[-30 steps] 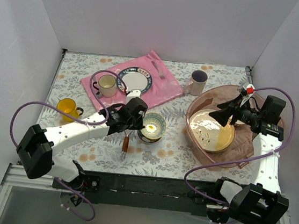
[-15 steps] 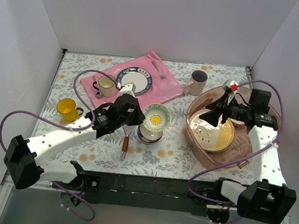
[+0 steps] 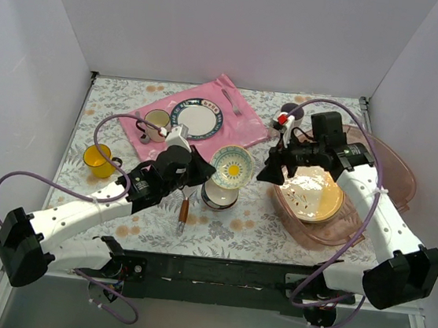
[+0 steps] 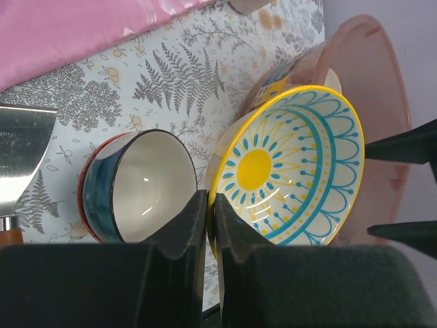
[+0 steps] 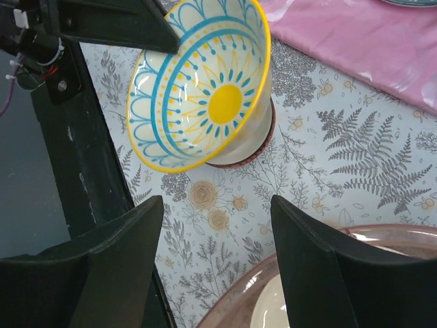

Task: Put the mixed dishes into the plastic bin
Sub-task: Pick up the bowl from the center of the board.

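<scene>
My left gripper point(image 3: 207, 169) point(image 4: 210, 205) is shut on the rim of a cream bowl point(image 3: 232, 165) point(image 4: 293, 171) point(image 5: 205, 89) with a yellow rim, blue pattern and yellow centre. It holds the bowl tilted above a second bowl point(image 3: 219, 196) point(image 4: 140, 181), dark outside and white inside, that sits on the table. My right gripper point(image 3: 270, 172) point(image 5: 217, 201) is open, just right of the held bowl and at the left edge of the plastic bin point(image 3: 377, 162) point(image 4: 372, 75) point(image 5: 249, 294). A cream plate point(image 3: 310, 194) lies in the bin. A yellow mug point(image 3: 98, 158) stands at the left.
A pink mat point(image 3: 238, 131) point(image 5: 355, 41) at the back holds a blue-rimmed white plate point(image 3: 198, 120), a cream mug point(image 3: 157, 123) and a fork point(image 3: 232, 100). A wooden-handled utensil point(image 3: 185, 208) lies by the lower bowl. My right arm partly hides a pinkish mug point(image 3: 292, 109).
My left gripper has raised and tilted the patterned bowl off the lower bowl. My right arm has swung left from over the bin to beside that bowl, still open.
</scene>
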Robot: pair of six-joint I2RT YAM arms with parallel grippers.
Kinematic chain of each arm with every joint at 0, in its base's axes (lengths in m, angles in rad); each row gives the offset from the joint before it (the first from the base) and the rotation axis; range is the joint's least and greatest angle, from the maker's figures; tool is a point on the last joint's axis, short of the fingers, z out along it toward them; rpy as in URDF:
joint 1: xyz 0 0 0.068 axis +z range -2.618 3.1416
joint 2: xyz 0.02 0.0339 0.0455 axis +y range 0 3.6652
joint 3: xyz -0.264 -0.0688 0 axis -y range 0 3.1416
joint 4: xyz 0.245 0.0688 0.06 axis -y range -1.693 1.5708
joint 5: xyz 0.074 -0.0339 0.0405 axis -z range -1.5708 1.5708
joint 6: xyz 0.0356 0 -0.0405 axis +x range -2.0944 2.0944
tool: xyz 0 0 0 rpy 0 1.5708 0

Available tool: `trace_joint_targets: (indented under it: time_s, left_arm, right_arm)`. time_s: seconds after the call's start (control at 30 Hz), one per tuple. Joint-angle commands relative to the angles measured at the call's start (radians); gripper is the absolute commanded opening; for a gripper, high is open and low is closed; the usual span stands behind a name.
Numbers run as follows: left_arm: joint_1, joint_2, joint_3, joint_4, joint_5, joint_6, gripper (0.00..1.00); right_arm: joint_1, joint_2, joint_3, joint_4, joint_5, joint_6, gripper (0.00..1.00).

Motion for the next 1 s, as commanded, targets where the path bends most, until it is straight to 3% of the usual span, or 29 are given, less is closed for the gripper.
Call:
trace_joint_targets:
  time_s: [0.0, 0.1, 0.43, 0.8, 0.83, 0.9, 0.93, 0.97]
  left_arm:
    - [-0.037, -0.003, 0.035, 0.065, -0.106, -0.083, 0.00]
    - [-0.057, 0.034, 0.077, 0.018, -0.162, -0.131, 0.00]
    - [-0.125, 0.143, 0.189, -0.077, -0.265, -0.202, 0.00]
    - [-0.173, 0.178, 0.232, -0.111, -0.321, -0.229, 0.00]
    - [-0.171, 0.178, 0.232, -0.111, -0.321, -0.226, 0.00]
    - [-0.174, 0.175, 0.232, -0.103, -0.313, -0.220, 0.00]
    - [-0.174, 0.174, 0.232, -0.100, -0.310, -0.217, 0.00]
    - [-0.174, 0.164, 0.227, -0.090, -0.307, -0.205, 0.00]
  right_arm:
    - [0.075, 0.010, 0.044, 0.100, 0.215, 0.215, 0.73]
    - [0.089, 0.021, 0.045, 0.145, 0.321, 0.324, 0.73]
    - [0.106, 0.044, 0.032, 0.215, 0.427, 0.476, 0.72]
    - [0.170, 0.072, 0.015, 0.229, 0.520, 0.426, 0.38]
    - [0.172, 0.072, 0.013, 0.227, 0.514, 0.420, 0.31]
    - [0.170, 0.078, 0.016, 0.223, 0.491, 0.397, 0.08]
    - [0.172, 0.078, 0.024, 0.220, 0.490, 0.397, 0.01]
    - [0.172, 0.076, 0.026, 0.217, 0.490, 0.397, 0.01]
